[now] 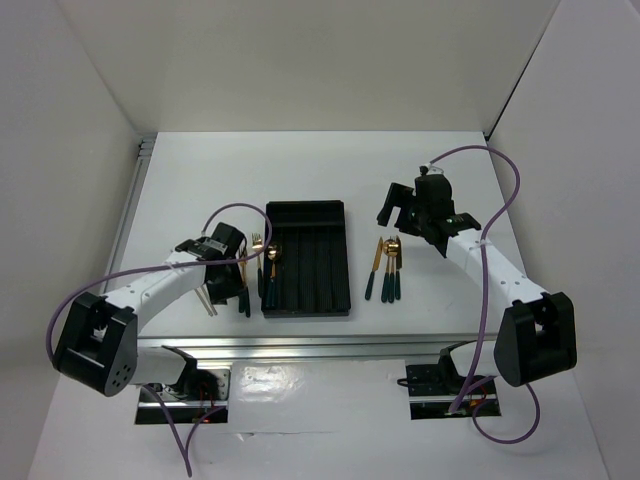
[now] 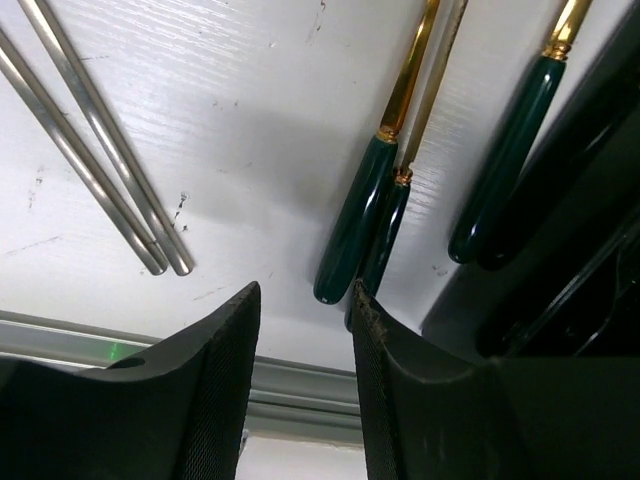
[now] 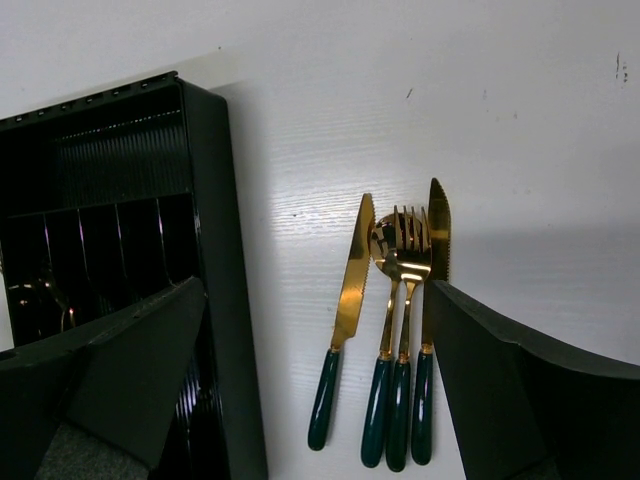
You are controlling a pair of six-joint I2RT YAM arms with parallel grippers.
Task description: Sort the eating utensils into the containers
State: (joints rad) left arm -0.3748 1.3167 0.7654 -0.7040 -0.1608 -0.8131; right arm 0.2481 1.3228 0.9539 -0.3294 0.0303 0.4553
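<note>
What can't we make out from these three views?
- Left wrist view: the green-handled utensils lose their heads past the top edge, so their types are unknown. The chopsticks are cut off too.
- Top view: the left gripper covers pieces left of the tray, so the count is unclear.
- Right wrist view: the tray interior is dark and partly behind a finger of the right gripper, so its contents are unreadable.

Left arm [image 1: 160, 288] and right arm [image 1: 490, 265]: white link shells, black joint housings, black fingers [image 2: 190, 400]; a purple cable [image 1: 465, 150] loops along each.
</note>
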